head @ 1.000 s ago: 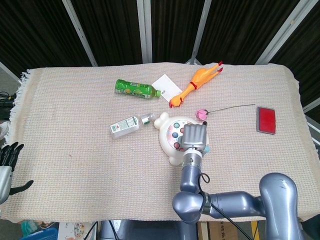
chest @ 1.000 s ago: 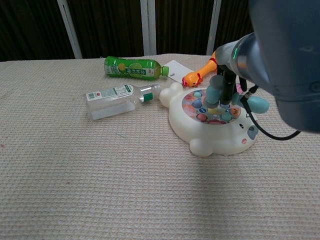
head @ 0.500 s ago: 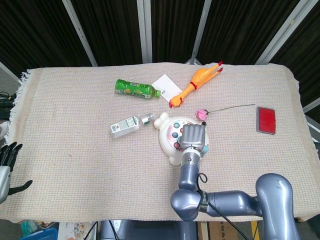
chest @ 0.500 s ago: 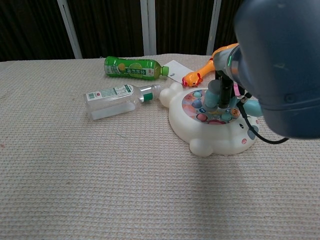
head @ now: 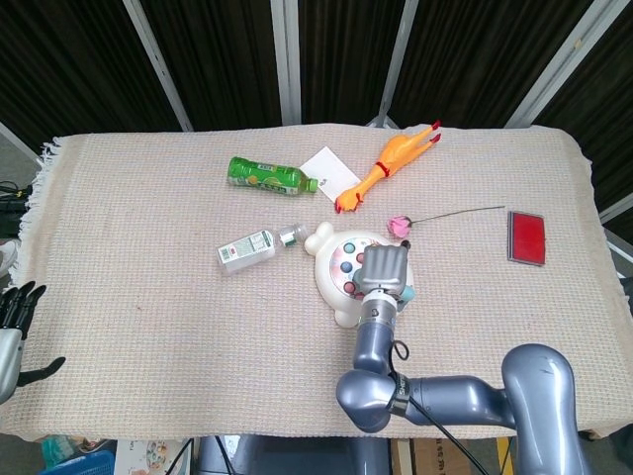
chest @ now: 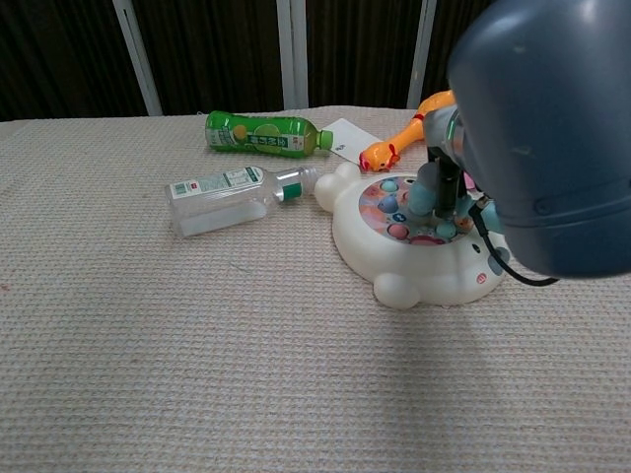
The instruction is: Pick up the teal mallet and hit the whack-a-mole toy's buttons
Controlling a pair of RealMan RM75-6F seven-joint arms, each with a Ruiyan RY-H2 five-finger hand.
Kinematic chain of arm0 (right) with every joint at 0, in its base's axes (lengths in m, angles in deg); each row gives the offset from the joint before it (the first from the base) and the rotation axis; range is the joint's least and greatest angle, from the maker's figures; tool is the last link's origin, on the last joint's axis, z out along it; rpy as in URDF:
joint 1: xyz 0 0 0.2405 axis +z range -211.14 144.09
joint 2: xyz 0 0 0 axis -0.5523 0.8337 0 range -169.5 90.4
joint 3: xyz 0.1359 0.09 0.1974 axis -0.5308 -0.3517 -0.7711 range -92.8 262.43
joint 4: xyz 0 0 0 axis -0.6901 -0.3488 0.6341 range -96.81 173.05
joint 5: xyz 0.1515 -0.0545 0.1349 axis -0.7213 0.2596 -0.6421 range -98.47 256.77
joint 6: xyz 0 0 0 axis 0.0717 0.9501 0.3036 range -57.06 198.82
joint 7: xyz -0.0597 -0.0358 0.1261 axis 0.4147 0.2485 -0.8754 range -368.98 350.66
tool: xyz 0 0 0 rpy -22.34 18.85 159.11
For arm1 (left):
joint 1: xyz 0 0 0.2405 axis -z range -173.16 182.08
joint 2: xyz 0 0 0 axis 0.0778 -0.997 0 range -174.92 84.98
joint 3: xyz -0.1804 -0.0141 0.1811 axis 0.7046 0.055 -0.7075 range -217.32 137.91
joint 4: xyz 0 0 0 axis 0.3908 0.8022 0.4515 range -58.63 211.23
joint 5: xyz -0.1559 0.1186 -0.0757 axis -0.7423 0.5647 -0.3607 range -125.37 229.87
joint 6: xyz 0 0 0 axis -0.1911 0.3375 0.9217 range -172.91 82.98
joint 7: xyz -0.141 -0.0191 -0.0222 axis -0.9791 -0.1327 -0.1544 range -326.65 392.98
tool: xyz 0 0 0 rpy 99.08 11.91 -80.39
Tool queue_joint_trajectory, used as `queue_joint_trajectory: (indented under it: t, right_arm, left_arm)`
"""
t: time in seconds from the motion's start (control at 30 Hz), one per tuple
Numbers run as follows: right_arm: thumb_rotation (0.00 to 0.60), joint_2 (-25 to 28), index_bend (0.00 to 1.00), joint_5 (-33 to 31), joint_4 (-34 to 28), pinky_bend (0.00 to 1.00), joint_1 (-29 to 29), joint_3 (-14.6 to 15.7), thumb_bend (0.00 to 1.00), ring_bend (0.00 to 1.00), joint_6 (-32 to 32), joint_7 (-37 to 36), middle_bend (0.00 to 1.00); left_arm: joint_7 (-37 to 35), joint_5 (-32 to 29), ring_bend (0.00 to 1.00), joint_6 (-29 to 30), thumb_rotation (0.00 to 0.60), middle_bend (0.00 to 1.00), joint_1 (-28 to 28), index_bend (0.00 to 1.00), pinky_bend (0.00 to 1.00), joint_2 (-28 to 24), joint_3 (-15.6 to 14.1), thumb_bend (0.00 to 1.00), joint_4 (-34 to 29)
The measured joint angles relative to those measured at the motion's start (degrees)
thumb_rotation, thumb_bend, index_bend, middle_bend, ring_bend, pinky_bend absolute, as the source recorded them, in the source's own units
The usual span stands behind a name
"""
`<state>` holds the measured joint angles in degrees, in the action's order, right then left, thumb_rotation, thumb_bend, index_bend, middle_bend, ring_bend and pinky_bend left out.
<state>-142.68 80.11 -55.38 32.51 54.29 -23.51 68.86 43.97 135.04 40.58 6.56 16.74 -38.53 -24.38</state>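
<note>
The white whack-a-mole toy [head: 333, 280] [chest: 394, 258] lies mid-table, its coloured buttons [chest: 392, 208] facing up. My right hand [head: 384, 269] [chest: 446, 185] hovers over the toy's right side and grips the teal mallet [chest: 422, 196], whose head is down on the buttons. A bit of teal [head: 406, 293] shows beside the hand in the head view. My forearm hides most of the hand and the mallet's handle in the chest view. My left hand [head: 14, 325] hangs off the table's left front corner, fingers apart and holding nothing.
A clear bottle [head: 249, 249] lies just left of the toy and a green bottle [head: 265, 175] behind it. A white card [head: 330, 166], a rubber chicken [head: 389, 162], a pink flower [head: 400, 225] and a red case [head: 526, 237] lie further back and right.
The mallet head is still down on the toy's buttons, and my right forearm has swung slightly left in the chest view. The left hand is unchanged.
</note>
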Motion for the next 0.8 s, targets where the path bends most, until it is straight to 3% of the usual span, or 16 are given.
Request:
queue_joint_trajectory:
  t: [0.37, 0.8]
  right_arm:
    - [0.600, -0.63, 0.87, 1.59, 0.85, 0.20, 0.21, 0.40, 0.56, 0.52, 0.04, 0.23, 0.64]
    - [0.600, 3.00, 0.87, 3.46, -5.95, 0.20, -0.01, -0.98, 0.56, 0.52, -4.67, 1.52, 0.64]
  left_arm:
    - [0.35, -0.02, 0.00, -0.18, 0.600, 0.00, 0.11, 0.08, 0.00, 0.20, 0.00, 0.00, 0.02]
    - [-0.16, 0.31, 0.00, 0.20, 0.600, 0.00, -0.13, 0.08, 0.00, -0.05, -0.11, 0.00, -0.04]
